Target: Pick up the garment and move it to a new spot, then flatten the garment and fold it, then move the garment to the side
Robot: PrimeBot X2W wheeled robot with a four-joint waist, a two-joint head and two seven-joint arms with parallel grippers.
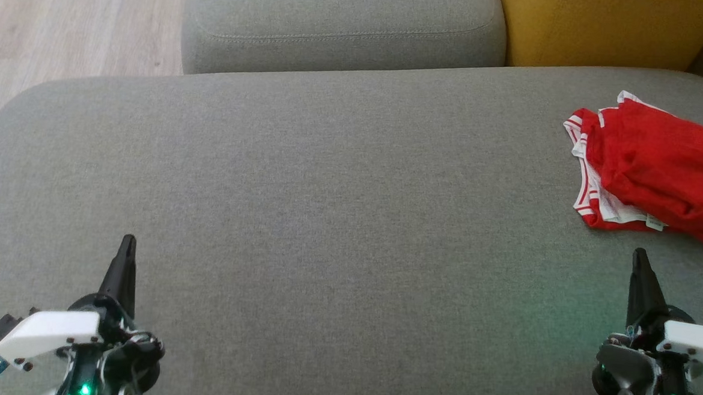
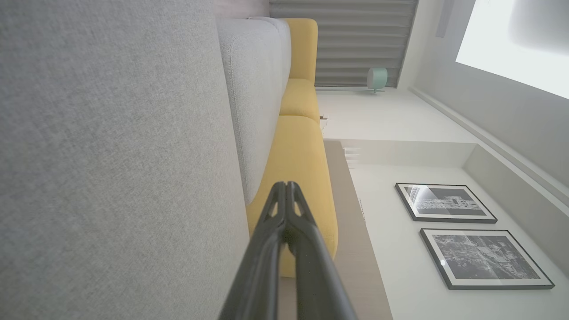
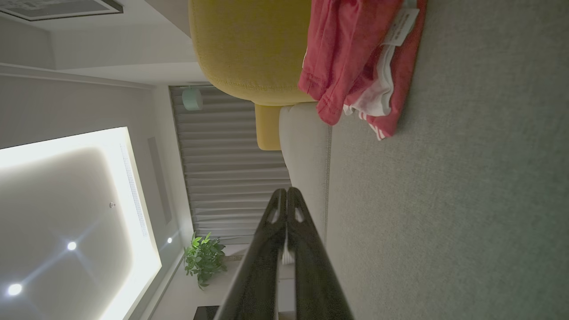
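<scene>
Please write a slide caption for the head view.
Red garment lies folded on grey sofa, ahead of the shut right end effector.

Grey sofa seat (image 1: 326, 220), yellow cushion (image 1: 607, 30) behind; wood floor (image 1: 66, 20); framed pictures (image 2: 446, 202), perhaps photographs.

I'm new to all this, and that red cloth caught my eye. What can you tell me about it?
The red garment looks like soft fabric with white-and-red striped trim and a small white label. It lies folded in loose layers, far right on the grey sofa cushion, near a yellow cushion. Nothing grips it.
</scene>
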